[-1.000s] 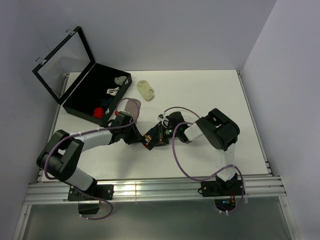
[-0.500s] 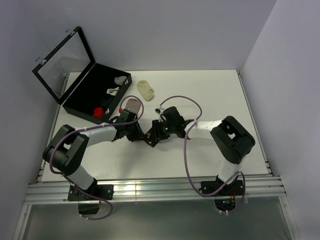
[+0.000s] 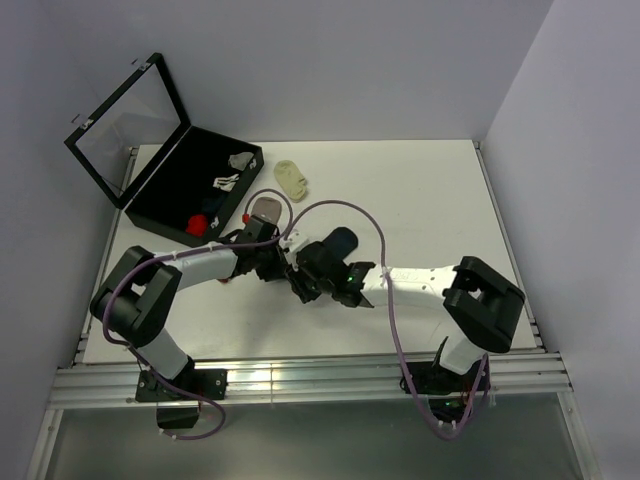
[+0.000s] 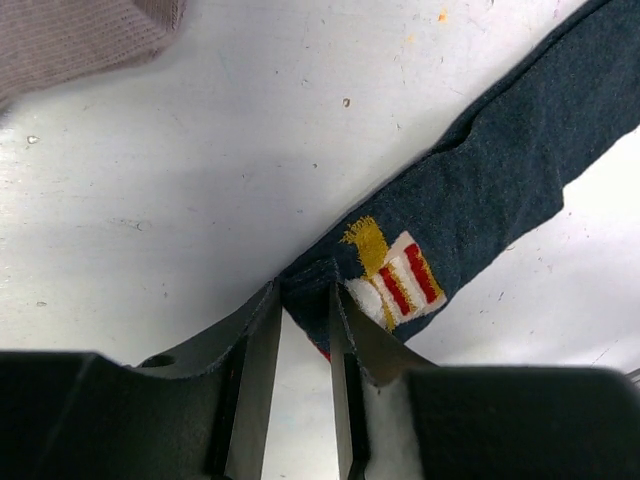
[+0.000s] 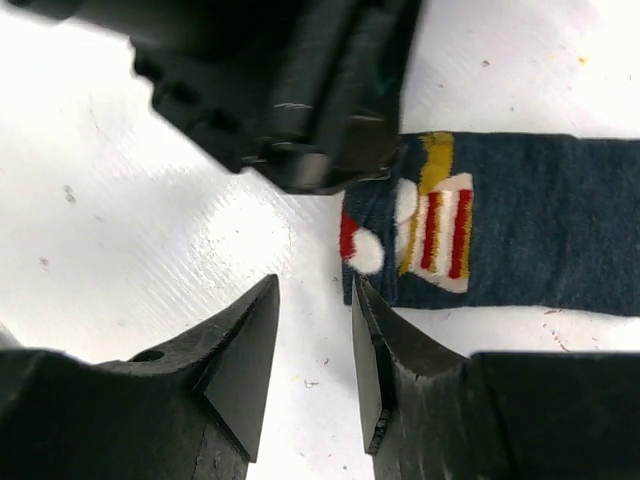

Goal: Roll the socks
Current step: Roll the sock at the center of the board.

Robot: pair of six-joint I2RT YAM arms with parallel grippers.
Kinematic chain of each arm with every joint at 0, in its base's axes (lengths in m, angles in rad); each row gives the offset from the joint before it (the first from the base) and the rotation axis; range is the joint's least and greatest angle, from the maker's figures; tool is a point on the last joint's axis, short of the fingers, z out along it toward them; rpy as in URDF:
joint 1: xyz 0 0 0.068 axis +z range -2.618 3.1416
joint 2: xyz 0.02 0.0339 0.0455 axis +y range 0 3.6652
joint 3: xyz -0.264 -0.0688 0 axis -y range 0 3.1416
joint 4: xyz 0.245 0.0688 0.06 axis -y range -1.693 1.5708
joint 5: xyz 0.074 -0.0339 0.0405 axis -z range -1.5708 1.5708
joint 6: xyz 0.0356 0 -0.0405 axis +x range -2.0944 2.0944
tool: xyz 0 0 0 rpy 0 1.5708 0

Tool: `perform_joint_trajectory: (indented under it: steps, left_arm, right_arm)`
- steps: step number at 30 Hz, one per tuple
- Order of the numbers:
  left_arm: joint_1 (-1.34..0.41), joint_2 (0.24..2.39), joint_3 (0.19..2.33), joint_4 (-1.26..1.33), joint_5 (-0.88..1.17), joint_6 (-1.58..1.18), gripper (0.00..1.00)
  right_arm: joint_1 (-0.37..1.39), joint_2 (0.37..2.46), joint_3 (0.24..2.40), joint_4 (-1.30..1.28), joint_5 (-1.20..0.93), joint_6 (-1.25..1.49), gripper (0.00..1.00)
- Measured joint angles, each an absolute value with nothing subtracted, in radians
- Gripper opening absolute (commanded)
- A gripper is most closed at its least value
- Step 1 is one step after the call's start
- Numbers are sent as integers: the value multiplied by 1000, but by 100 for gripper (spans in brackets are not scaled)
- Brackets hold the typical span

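Where the left gripper (image 4: 305, 295) meets the table (image 4: 150, 180), its jaws stand only narrowly apart, pinching the folded end of the navy sock (image 4: 500, 170), which stretches flat ahead of its fingertips and off to the right. The dusty-pink sock (image 4: 70, 40) lies farther ahead, to the left. The right gripper (image 5: 315, 290) is partly open and empty, with the sock's striped patch just beyond its right fingertip.

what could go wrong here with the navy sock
1. The left gripper pinches only a corner of the navy sock, so the cloth may slip out when pulled.
2. The open right gripper sits at the sock's very end, close to the left gripper; closing there could miss the cloth or bump it.
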State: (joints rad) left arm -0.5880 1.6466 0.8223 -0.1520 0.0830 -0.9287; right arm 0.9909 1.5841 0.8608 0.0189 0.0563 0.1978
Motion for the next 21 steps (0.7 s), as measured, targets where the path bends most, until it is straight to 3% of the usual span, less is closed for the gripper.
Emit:
perform_joint_trajectory:
  steps: [21]
  left_arm:
    - [-594,1658,839,-165,79,-918,30]
  right_arm:
    - [1092,1759,918,8,342,57,39]
